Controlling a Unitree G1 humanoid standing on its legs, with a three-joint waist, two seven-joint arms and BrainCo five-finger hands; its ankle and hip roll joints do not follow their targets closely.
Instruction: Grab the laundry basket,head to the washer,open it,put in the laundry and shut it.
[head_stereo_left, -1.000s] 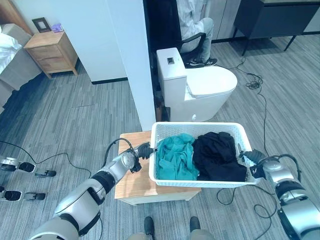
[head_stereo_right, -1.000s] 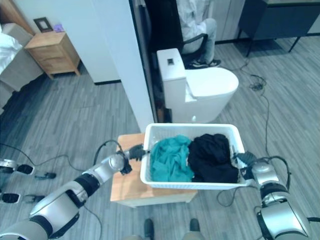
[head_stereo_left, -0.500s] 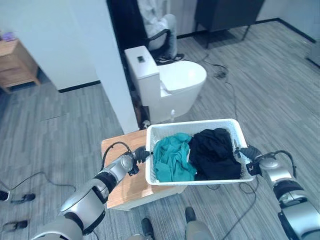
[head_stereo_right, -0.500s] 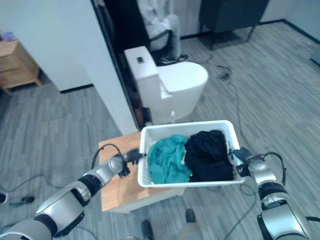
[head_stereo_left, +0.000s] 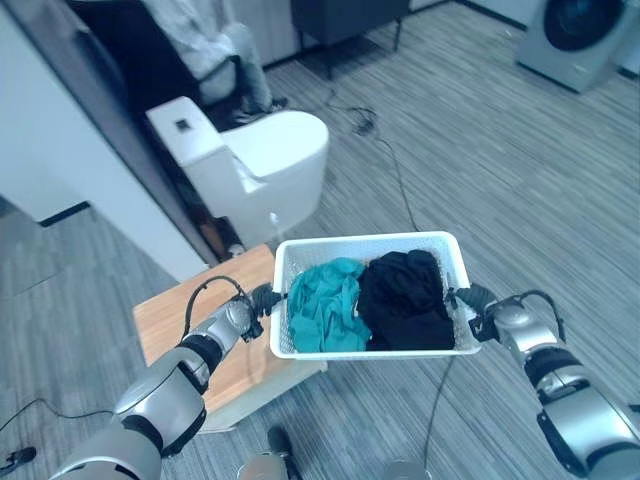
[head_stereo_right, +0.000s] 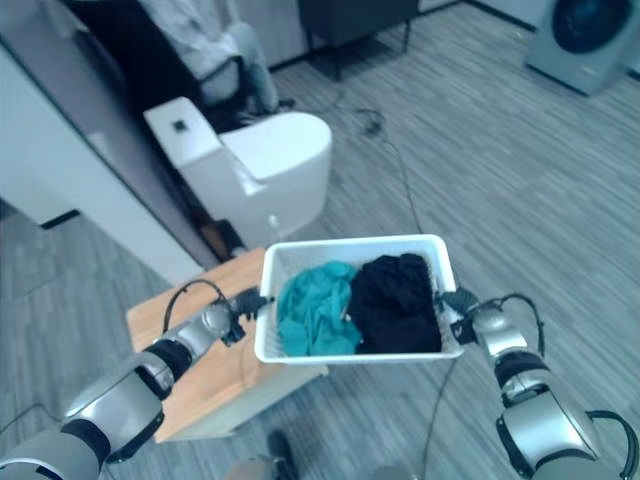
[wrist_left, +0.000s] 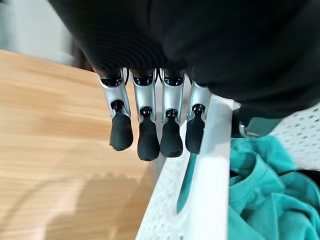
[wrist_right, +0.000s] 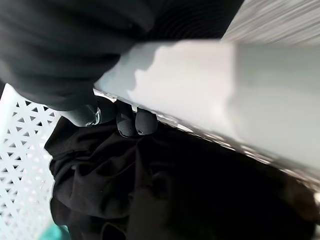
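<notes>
The white laundry basket (head_stereo_left: 452, 250) hangs above a wooden table's (head_stereo_left: 165, 313) edge, with a washer (head_stereo_left: 578, 38) well apart. It holds black clothes (head_stereo_left: 405, 298) and a teal garment (head_stereo_left: 322, 304). The left hand (head_stereo_left: 262, 297) and right hand (head_stereo_left: 472, 297) grip its opposite rims.

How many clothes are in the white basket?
2 that show: a teal garment in the laundry basket on the robot's left side, and a black garment beside it on the right. More may be hidden underneath.
</notes>
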